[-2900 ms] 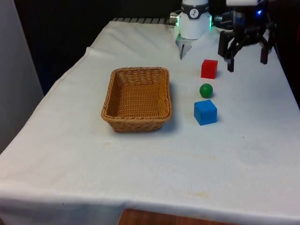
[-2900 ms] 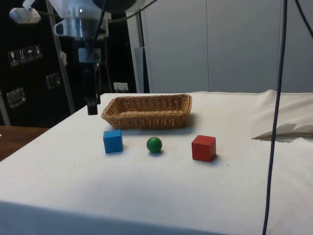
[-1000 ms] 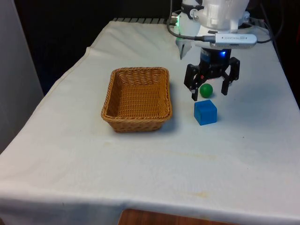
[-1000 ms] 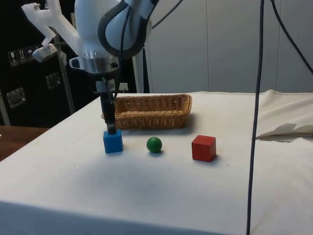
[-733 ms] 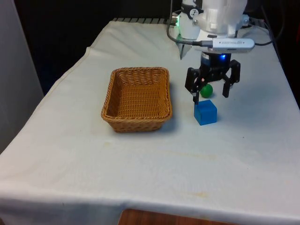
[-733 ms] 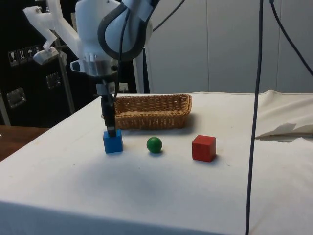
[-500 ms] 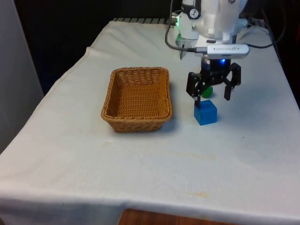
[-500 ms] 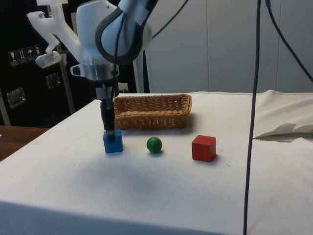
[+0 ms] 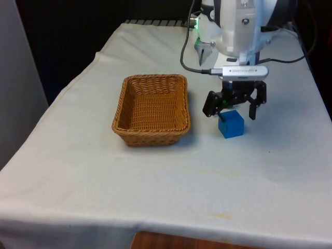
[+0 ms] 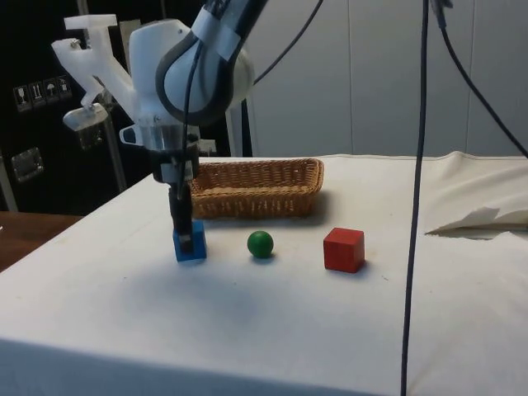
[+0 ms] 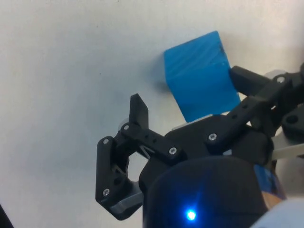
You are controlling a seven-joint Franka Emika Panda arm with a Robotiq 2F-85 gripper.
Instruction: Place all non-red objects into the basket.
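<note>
White-clothed tabletop (image 9: 155,197), front half free; end effector (image 9: 234,108) spread wide over skewed blue cube (image 9: 231,124), beside basket (image 9: 152,109).

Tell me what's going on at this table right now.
The robot's open end effector is low over the blue cube, with one finger beside it, not gripping. The green ball and red cube sit on the cloth in a row with it. The wicker basket holds nothing yet.
</note>
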